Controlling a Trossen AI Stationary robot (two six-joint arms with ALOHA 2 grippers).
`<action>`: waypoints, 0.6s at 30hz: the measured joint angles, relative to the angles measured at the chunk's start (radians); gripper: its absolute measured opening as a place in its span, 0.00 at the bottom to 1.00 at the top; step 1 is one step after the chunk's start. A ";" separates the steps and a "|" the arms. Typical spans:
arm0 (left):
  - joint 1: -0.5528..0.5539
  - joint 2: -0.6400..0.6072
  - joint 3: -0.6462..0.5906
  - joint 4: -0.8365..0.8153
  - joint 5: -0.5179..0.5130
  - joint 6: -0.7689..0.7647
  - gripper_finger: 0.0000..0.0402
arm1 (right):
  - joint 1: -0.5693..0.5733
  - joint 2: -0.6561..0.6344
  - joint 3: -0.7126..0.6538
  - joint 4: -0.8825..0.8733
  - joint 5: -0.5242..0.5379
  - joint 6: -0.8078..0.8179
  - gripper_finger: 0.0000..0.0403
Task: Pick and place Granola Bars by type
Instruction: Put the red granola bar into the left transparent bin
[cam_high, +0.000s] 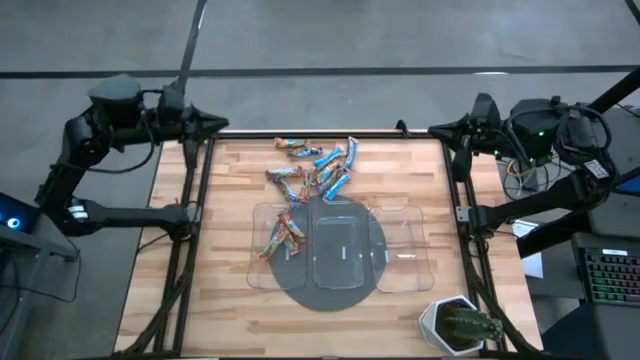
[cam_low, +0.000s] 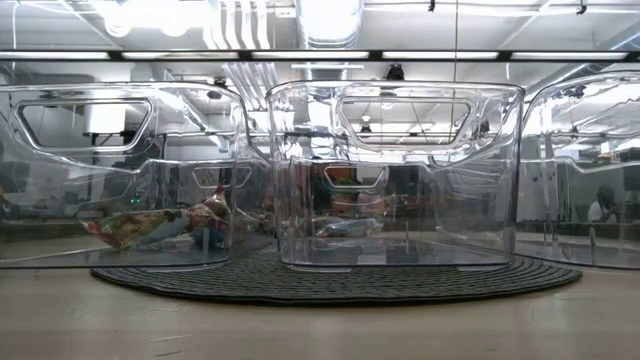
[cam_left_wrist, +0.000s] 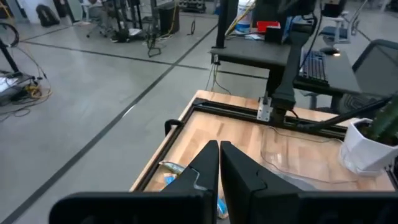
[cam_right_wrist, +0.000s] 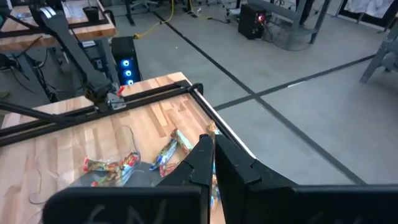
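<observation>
Several loose granola bars, blue and orange-brown, lie in a scatter on the far middle of the wooden table. A few red-multicoloured bars lie in the left clear tray and show in the low view as red bars. My left gripper hovers over the far left corner with its fingers shut. My right gripper hovers over the far right corner, also shut. Both are well away from the bars. The right wrist view shows a blue bar beyond the fingers.
Three clear plastic trays stand side by side on a round dark mat: left, middle and right. A white pot with a green plant sits at the near right corner. Black frame rails run along the table's left, right and far edges.
</observation>
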 joint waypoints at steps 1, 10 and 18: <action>0.003 0.019 0.028 -0.010 -0.005 0.007 0.00 | 0.000 -0.005 -0.007 0.000 0.000 0.002 0.02; 0.036 0.229 0.357 -0.252 -0.040 0.106 0.00 | 0.000 -0.023 -0.032 0.002 0.000 -0.001 0.02; 0.087 0.403 0.569 -0.463 -0.054 0.090 0.00 | 0.000 -0.022 -0.040 0.001 -0.001 -0.005 0.02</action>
